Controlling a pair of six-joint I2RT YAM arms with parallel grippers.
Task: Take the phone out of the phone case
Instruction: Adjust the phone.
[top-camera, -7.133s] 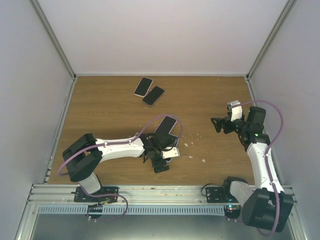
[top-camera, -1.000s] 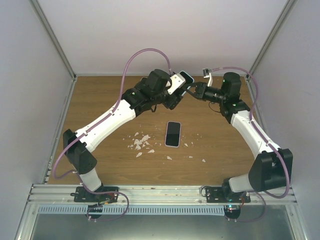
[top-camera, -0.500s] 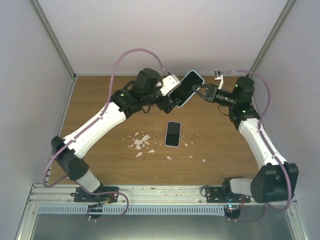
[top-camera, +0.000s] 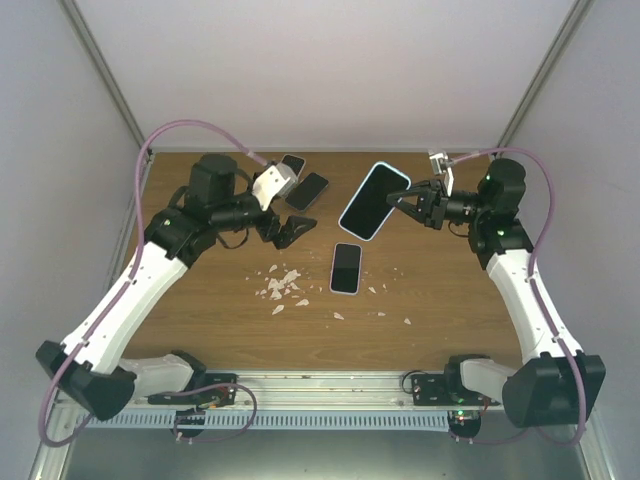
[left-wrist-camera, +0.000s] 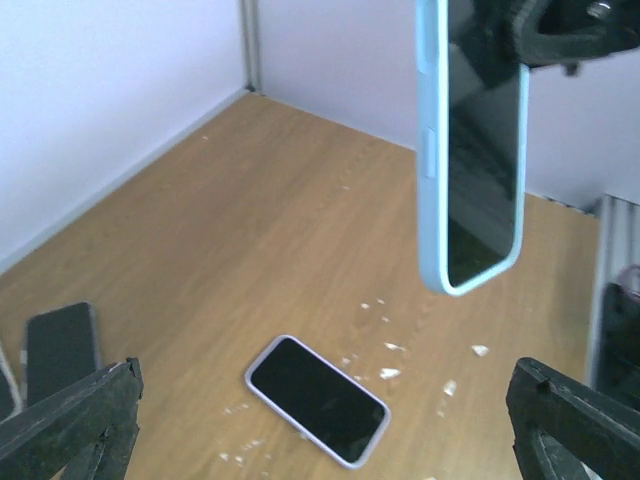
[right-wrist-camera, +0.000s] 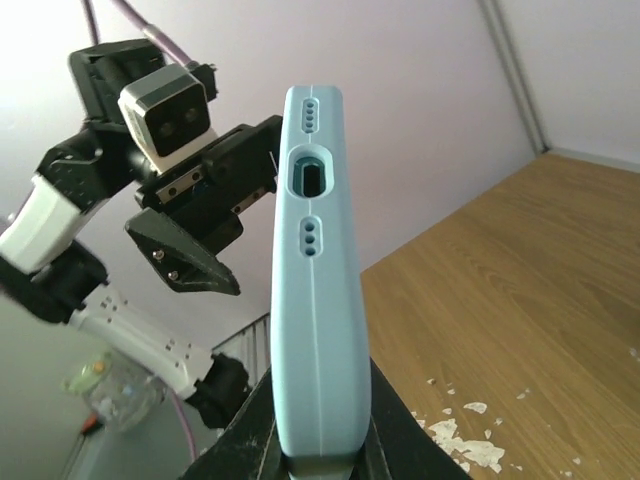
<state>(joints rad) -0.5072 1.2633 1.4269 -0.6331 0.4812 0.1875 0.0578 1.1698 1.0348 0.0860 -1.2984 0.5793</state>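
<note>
Now changed: we see the left fingers (top-camera: 293, 232) let go of the cased phone (top-camera: 373, 200) and drawn back leftward, spread wide.
Phone: aloft over the worktop (top-camera: 200, 300), pinched at one long side by the right fingers (top-camera: 413, 200).
Right wrist only: we see its port edge, clamped from below.

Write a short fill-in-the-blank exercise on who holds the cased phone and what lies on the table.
1. The light-blue cased phone is held in the air by the ___ arm's gripper.
2. The left gripper has its fingers ___ and holds nothing.
3. The phone in the middle of the wooden table lies flat, screen facing ___.
4. Near the far edge lie ___ more phones.

Missing words: right; open; up; two.
</note>
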